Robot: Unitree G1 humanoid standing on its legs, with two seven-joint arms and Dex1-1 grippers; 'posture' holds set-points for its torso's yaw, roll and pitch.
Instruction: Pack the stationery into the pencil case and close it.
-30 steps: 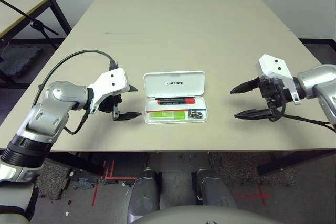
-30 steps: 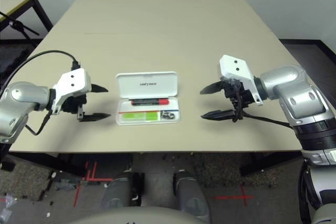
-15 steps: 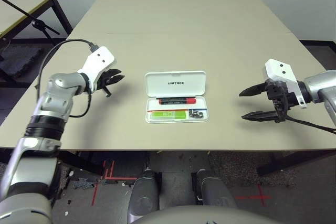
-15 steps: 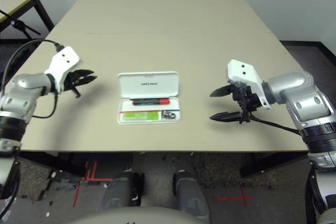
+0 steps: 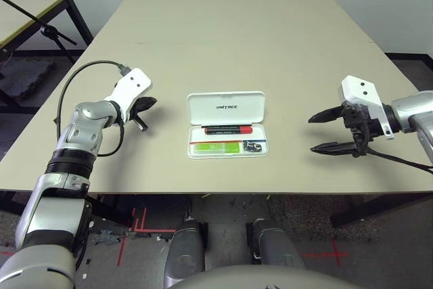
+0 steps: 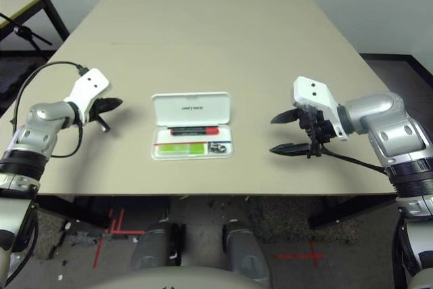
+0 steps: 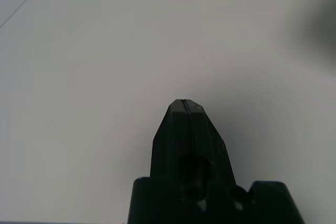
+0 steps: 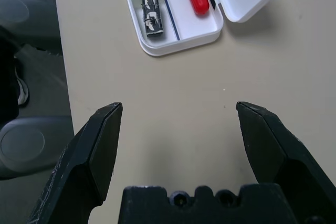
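Pencil case (image 5: 226, 125) lies open on bench (image 5: 237, 38), between the claws, apart from both. Marker (image 5: 226, 129), green stick (image 5: 214, 147), stubby piece (image 5: 253, 145) inside. Left claw (image 5: 144, 105) pressed together, empty; right claw (image 5: 316, 133) spread, empty.

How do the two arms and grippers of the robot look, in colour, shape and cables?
Both forearms are silver, rounded metal with black joint rings. Each wrist carries a white boxy housing with two small dark dots. The left gripper and right gripper have black, tapered fingers. A black cable loops over the left arm; another trails from the right wrist.
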